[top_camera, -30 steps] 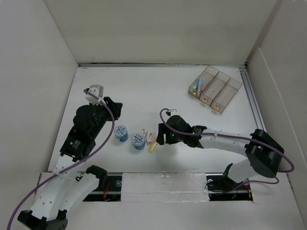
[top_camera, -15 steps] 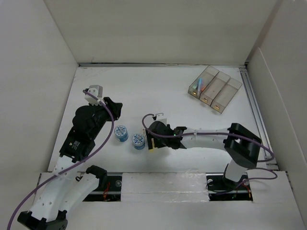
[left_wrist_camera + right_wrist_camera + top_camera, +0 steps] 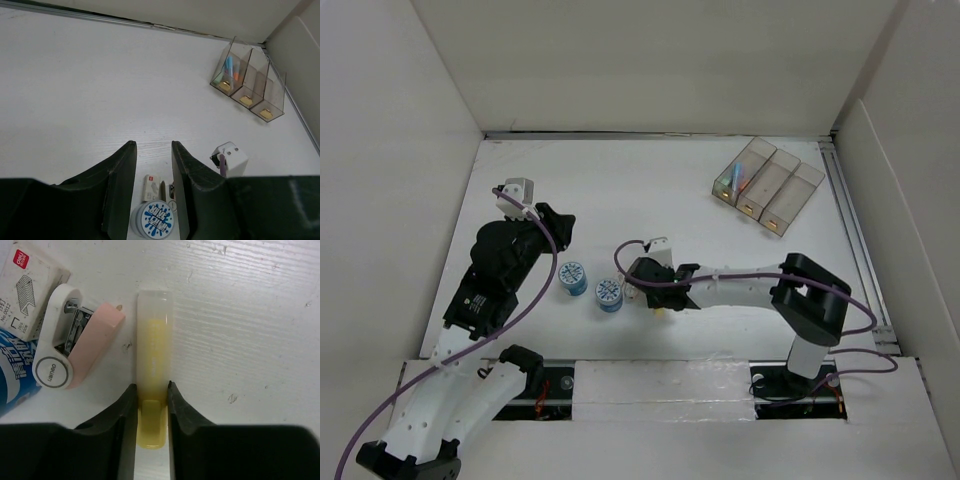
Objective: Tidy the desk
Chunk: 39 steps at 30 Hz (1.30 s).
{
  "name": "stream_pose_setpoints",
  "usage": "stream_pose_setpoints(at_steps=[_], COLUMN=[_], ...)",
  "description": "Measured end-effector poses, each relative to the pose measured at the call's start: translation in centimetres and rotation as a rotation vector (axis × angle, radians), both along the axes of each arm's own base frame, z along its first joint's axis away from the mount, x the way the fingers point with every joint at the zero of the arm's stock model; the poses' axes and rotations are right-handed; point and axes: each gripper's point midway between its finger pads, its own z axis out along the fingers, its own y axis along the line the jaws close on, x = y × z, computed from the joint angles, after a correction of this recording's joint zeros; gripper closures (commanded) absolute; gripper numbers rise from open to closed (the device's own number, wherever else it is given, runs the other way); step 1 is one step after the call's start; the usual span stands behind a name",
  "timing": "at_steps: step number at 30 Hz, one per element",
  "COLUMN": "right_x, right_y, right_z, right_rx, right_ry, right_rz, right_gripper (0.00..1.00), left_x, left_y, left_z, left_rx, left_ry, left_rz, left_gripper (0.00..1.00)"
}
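Surface (image 3: 650, 190) sorting: right hand (image 3: 150, 390) grips yellow marker (image 3: 155, 330); left hand (image 3: 152, 150) parted, empty. Next: lift toward tray (image 3: 767, 185) at 1 o'clock.

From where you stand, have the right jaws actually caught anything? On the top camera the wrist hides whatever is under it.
Observer: Yes. The right jaws are shut on a yellow marker that lies flat on the desk. They grip the end away from its clear cap.
Operator: Is anything crowding it before I lift?
Observer: A small pink-and-white stapler lies close beside the marker, with a narrow gap between them.
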Motion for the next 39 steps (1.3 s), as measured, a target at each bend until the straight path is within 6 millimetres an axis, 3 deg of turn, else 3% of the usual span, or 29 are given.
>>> stream_pose_setpoints(at_steps=[5, 8, 11, 15, 18, 22, 26, 28, 29, 31, 32, 35, 39], right_x=[0.0, 2.4, 8.2, 16.0, 21.3, 27.0, 31.3, 32.5, 33.0, 33.4, 33.4, 33.0, 30.2], right_y=[-2.4, -4.4, -7.4, -13.2, -17.3, -21.4, -24.5, -25.5, -25.9, -26.4, -26.5, -26.2, -24.5], right_z=[0.1, 1.8, 6.0, 11.3, 14.1, 15.2, 13.4, 12.1, 11.5, 10.2, 9.9, 10.1, 11.9], right_rx=[-0.001, 0.04, 0.174, 0.288, 0.32, 0.333, 0.321, 0.308, 0.302, 0.289, 0.285, 0.292, 0.334], right_ry=[-0.003, -0.027, -0.118, -0.262, -0.344, -0.391, -0.37, -0.348, -0.337, -0.309, -0.299, -0.289, -0.31], right_rz=[-0.045, -0.119, -0.255, -0.433, -0.534, -0.616, -0.668, -0.682, -0.686, -0.688, -0.684, -0.662, -0.601], right_gripper=[0.95, 0.96, 0.94, 0.93, 0.92, 0.92, 0.87, 0.74, 0.55, 0.34, 0.28, 0.16, 0.19], left_x=[0.0, 0.0, -0.1, 0.1, 0.2, 0.2, 0.1, 0.1, 0.1, 0.1, 0.1, 0.1, 0.3], left_y=[0.0, -0.1, -0.4, -1.2, -1.5, -1.6, -1.5, -1.5, -1.5, -1.5, -1.5, -1.5, -1.5], left_z=[0.0, 0.0, -0.1, -0.7, -1.2, -1.2, -1.0, -1.0, -1.0, -1.0, -1.0, -1.0, -1.3], left_rx=[0.0, 0.0, -0.002, 0.001, 0.004, 0.004, 0.003, 0.004, 0.004, 0.005, 0.005, 0.005, 0.008], left_ry=[0.0, 0.001, 0.004, 0.028, 0.046, 0.046, 0.04, 0.04, 0.04, 0.039, 0.039, 0.04, 0.047], left_rz=[0.0, -0.003, -0.021, -0.057, -0.074, -0.077, -0.077, -0.077, -0.077, -0.076, -0.076, -0.075, -0.074], left_gripper=[0.7, 0.69, 0.66, 0.64, 0.63, 0.63, 0.61, 0.59, 0.58, 0.56, 0.54, 0.52, 0.5])
